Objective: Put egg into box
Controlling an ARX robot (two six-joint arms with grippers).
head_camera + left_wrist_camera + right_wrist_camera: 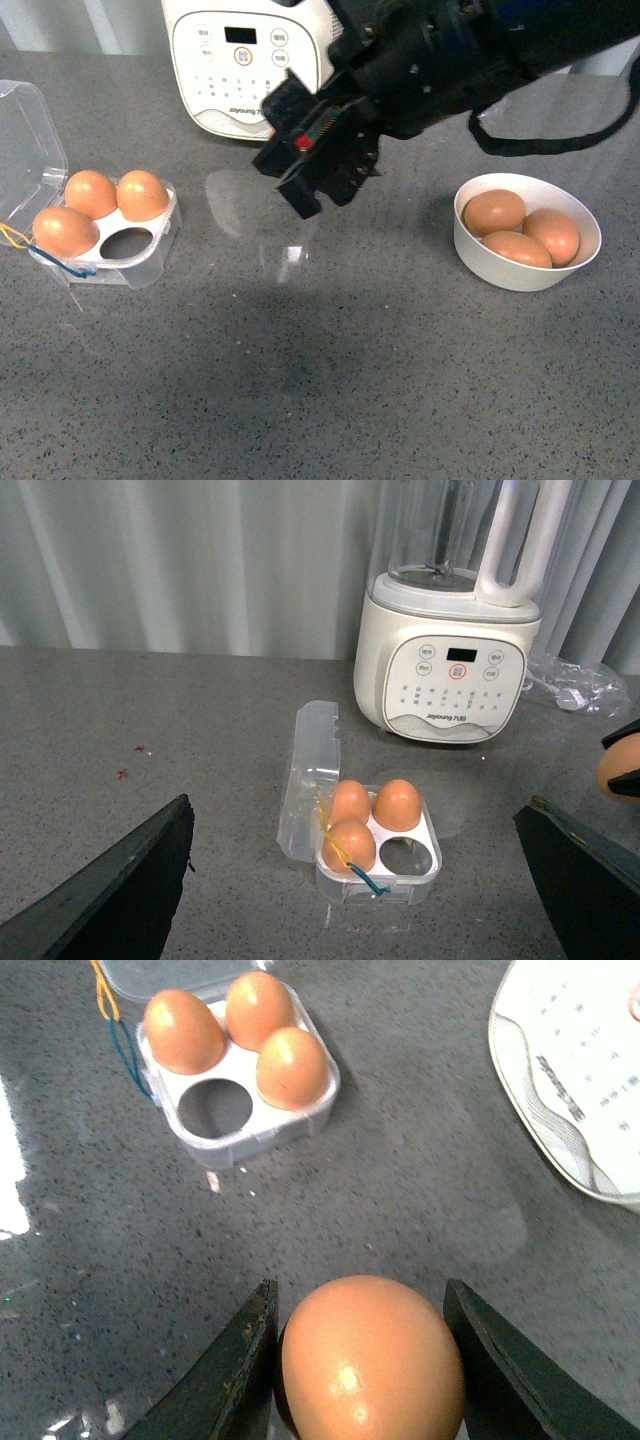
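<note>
Orange-brown egg (370,1360) sits clamped in right gripper (325,190) jaws above the surface (350,380); box (150,262) holds three, five-o'clock cell (128,242) empty; left gripper (352,805) jaws wide.

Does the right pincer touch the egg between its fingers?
Touching. In the right wrist view, both fingers of the right pincer lie against the sides of the egg.

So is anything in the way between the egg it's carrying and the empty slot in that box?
Nothing visible. The right gripper holds the egg above bare table, and only that grey surface lies between it and the box. Its lid is open, and the empty cell faces the egg.
</note>
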